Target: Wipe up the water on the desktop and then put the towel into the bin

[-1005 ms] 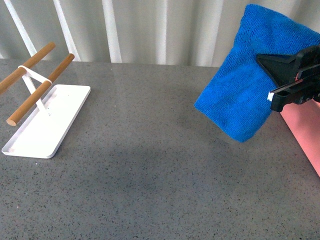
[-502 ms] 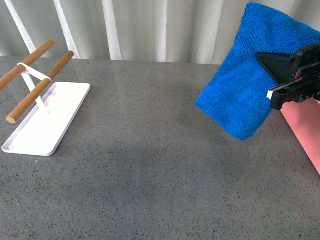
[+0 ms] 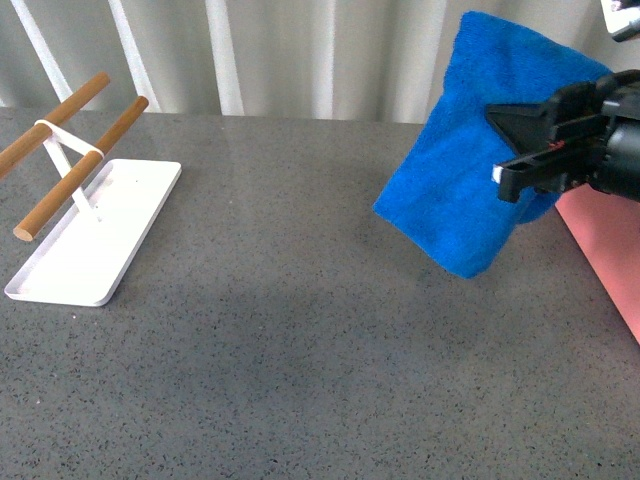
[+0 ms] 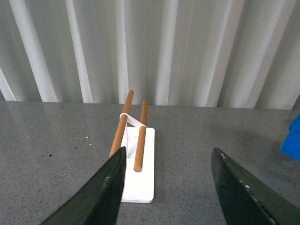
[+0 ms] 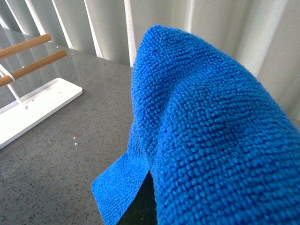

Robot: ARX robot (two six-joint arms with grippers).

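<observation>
In the front view, the right claw [image 3: 500,147] reaches in from the right edge of the frame. It is pinching the blue towel [image 3: 450,190], which hangs in the air at the upper right, clear of the grey speckled table [image 3: 300,350]. The towel's lowest corner points down toward the table, just left of the pink bin [image 3: 608,255]. Only a slice of the bin shows at the right edge, below the claw. In the right wrist view the towel fills most of the frame, so little of the claw's fingers can be seen there. At the left of the front view, a white tray [image 3: 110,250] lies flat on the table, with two wooden rods [image 3: 85,165] propped above it. In the left wrist view, the left claw [image 4: 168,152] is spread wide with nothing between its fingers.
</observation>
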